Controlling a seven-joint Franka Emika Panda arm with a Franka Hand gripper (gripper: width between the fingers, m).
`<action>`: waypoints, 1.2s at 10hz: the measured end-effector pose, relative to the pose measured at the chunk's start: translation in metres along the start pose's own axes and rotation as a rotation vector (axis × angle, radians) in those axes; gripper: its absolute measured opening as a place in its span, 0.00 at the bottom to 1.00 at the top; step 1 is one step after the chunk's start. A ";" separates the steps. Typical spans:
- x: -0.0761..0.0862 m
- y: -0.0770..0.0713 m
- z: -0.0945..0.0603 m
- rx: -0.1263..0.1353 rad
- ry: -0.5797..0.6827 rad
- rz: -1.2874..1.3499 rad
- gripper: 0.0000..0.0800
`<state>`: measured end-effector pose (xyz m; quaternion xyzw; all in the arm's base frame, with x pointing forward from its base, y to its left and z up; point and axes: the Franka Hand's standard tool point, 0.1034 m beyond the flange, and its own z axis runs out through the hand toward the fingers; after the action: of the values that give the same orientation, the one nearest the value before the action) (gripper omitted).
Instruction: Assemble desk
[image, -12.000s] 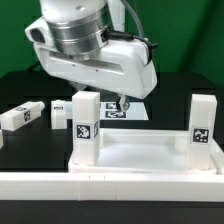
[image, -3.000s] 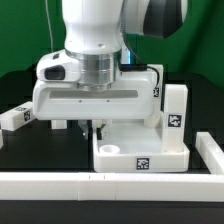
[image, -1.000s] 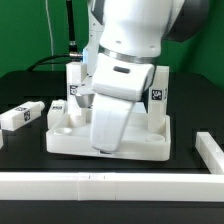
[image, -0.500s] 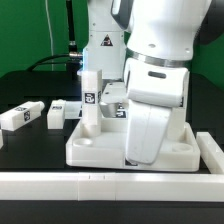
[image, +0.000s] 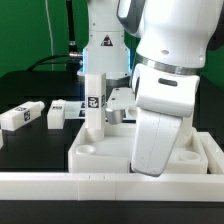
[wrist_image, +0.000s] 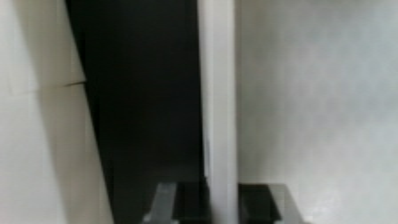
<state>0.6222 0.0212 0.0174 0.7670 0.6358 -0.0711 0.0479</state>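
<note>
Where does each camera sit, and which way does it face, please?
Exterior view: off the arm, near table height, looking over the border wall at the desk top, its upright leg and two loose legs at the exterior view's left. The arm fills the exterior view's right and hides the end effector's fingertips.
Wrist view: on the wrist, looking closely along the end effector. Its dark fingertips are shut on a thin white edge.
Shared: apparently the desk top, with that edge likely its rim.
</note>
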 end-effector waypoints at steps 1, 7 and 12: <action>0.000 0.000 0.001 0.000 -0.001 -0.005 0.08; 0.013 0.010 -0.006 -0.004 -0.017 -0.080 0.08; 0.007 0.007 -0.011 0.042 -0.045 -0.076 0.23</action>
<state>0.6309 0.0284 0.0268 0.7414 0.6616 -0.1032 0.0434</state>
